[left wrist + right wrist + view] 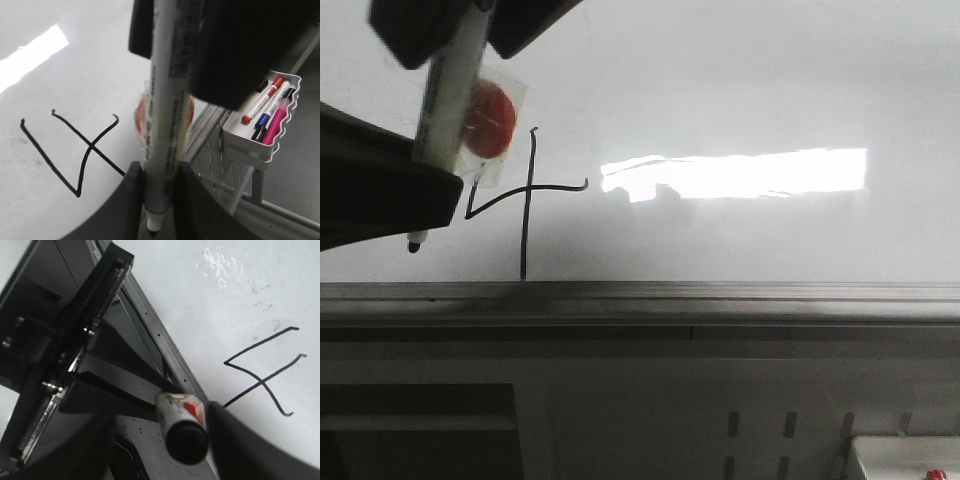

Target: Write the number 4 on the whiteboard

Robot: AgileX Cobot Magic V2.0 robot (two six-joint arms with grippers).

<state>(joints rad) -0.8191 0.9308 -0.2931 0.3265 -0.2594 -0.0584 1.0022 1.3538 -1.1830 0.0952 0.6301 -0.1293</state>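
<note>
Glossy whiteboard (740,90) fills the front view, bare to the right, its grey ledge (720,295) below. Number 4 (525,200) sits low left, stem ending just above the ledge. Left tool (435,130) clamps a marker (445,100), tip down beside the 4. Left wrist and front views show a pen tray (262,125). Right tool (165,440): grip unclear.

A bright strip of glare (735,173) lies on the glossy whiteboard (770,90), well apart from the jaws. The left gripper (440,30) reads as a dark, blurred silhouette. In both wrist views the near fingers (240,440) are out of focus, while the 4 (262,372) stays sharp.
</note>
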